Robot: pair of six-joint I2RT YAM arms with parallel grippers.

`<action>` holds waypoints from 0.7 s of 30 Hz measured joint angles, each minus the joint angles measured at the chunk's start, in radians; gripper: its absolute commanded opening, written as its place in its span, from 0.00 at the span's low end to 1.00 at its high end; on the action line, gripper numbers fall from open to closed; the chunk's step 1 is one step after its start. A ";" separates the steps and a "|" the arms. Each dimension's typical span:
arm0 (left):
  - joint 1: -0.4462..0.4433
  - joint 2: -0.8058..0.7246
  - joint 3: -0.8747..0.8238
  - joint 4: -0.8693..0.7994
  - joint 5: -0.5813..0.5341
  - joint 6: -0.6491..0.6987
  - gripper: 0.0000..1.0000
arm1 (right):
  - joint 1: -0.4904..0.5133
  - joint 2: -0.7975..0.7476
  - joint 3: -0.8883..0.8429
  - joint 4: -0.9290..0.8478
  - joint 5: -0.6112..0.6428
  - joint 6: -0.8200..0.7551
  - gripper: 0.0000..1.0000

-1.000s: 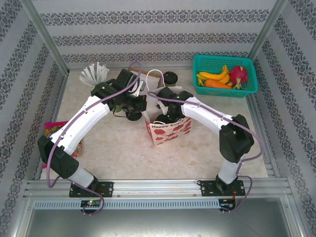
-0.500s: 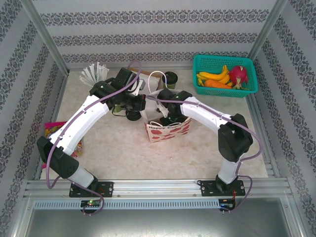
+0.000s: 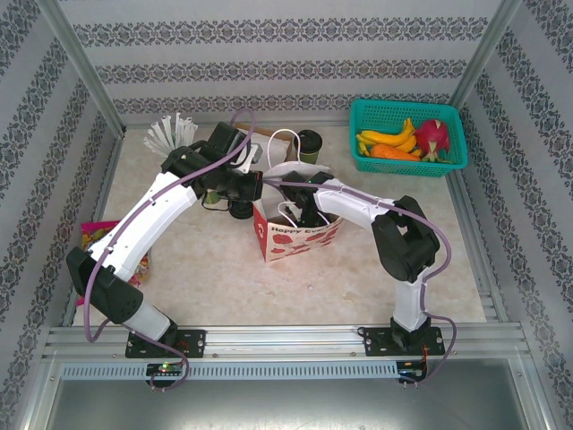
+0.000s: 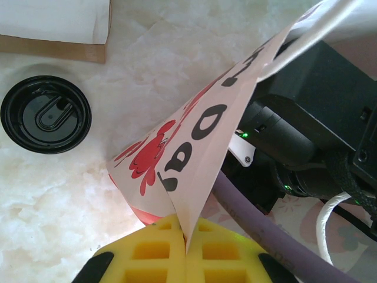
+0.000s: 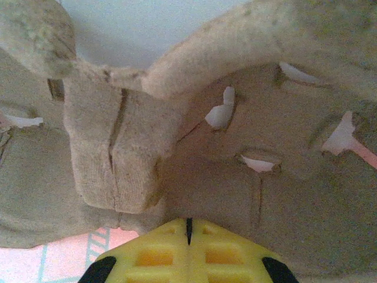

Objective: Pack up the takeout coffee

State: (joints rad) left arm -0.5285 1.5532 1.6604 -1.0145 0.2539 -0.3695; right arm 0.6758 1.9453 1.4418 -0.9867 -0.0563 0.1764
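Observation:
The takeout coffee (image 4: 46, 114) shows its round black lid on the table left of the bag, and sits beside the bag's left end (image 3: 240, 210). The white paper bag (image 3: 300, 235) with red print stands mid-table. My left gripper (image 4: 187, 236) is shut on the bag's upper edge (image 4: 206, 147) and holds it at the left corner (image 3: 255, 190). My right gripper (image 5: 188, 227) is shut with nothing between the fingertips. It reaches down inside the bag (image 3: 303, 210), right against a brown moulded pulp cup carrier (image 5: 235, 147).
A teal basket (image 3: 448, 166) of bananas and a dragon fruit stands back right. A cup of white straws (image 3: 172, 134) is back left, and a dark-topped green cup (image 3: 309, 143) is behind the bag. A snack packet (image 3: 94, 235) lies far left. A white box (image 4: 53, 20) lies near the coffee.
The right gripper has shut and gone deeper into the bag, its elbow swinging in towards the middle. The bag's left corner has been drawn left, widening the mouth.

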 measured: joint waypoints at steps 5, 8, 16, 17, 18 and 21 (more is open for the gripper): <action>0.001 0.000 0.000 0.000 0.006 0.001 0.06 | 0.001 -0.030 0.000 0.000 -0.005 0.003 0.01; 0.001 0.000 0.000 0.001 0.008 0.003 0.06 | 0.001 -0.043 0.000 0.001 -0.004 0.004 0.06; 0.012 0.001 0.000 -0.003 0.004 0.016 0.05 | 0.002 0.005 0.002 0.016 0.002 0.036 0.25; 0.014 0.001 0.000 -0.003 0.003 0.019 0.05 | 0.003 0.003 0.003 0.016 -0.001 0.038 0.27; 0.014 0.001 0.000 -0.003 0.003 0.022 0.05 | 0.003 -0.001 0.003 0.020 -0.008 0.037 0.29; 0.014 0.001 0.000 -0.003 0.003 0.027 0.04 | 0.003 -0.028 0.003 0.024 -0.036 0.037 0.32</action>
State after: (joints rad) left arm -0.5140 1.5543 1.6600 -1.0176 0.2573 -0.3428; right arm 0.6788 1.9171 1.4445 -0.9623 -0.0921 0.2134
